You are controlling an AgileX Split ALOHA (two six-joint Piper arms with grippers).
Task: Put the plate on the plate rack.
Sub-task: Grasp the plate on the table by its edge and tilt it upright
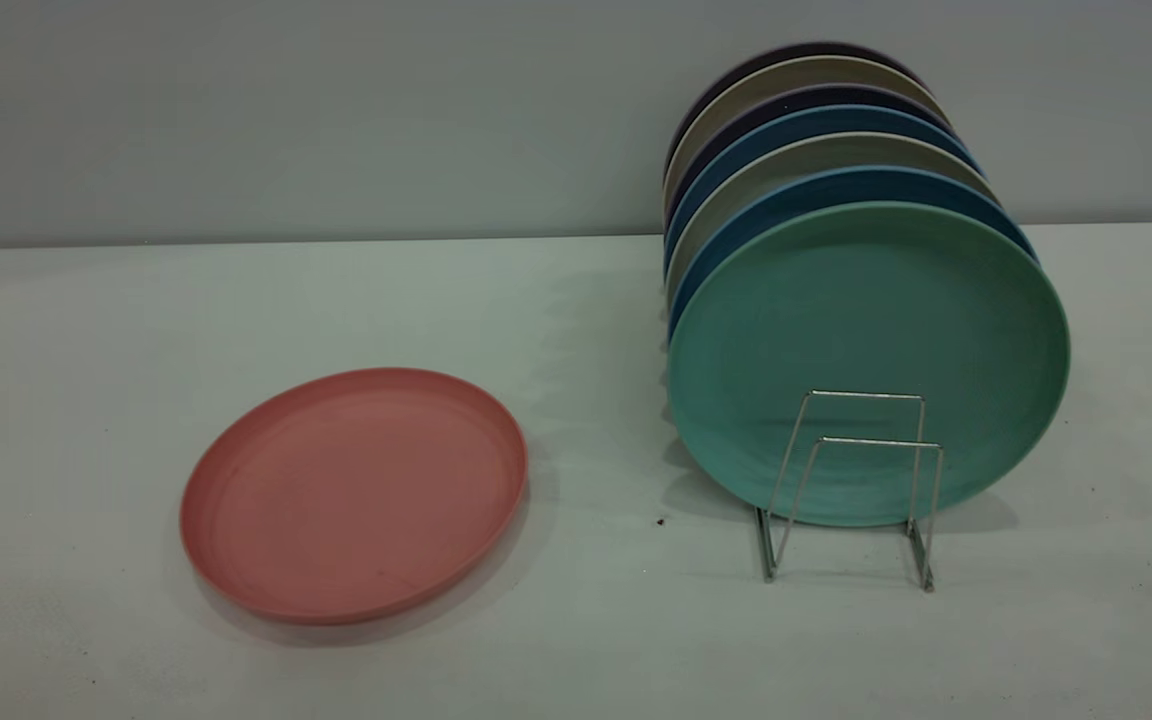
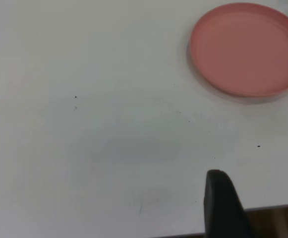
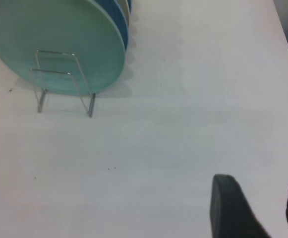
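Note:
The salmon-pink plate (image 1: 356, 490) lies flat on the white table, left of centre, and nothing touches it. It also shows in the left wrist view as the plate (image 2: 248, 47), far from my left gripper (image 2: 260, 201), which is open and empty over the table's edge. The wire plate rack (image 1: 881, 441) stands at the right with its two front loops free. My right gripper (image 3: 260, 203) is open and empty, well away from the plate rack (image 3: 54, 51). Neither arm appears in the exterior view.
A teal-green plate (image 1: 866, 320) stands upright in the rack, with several blue, grey and dark plates (image 1: 816, 130) behind it. The teal-green plate (image 3: 59, 29) shows in the right wrist view too. White table (image 1: 596, 620) lies between the pink plate and the rack.

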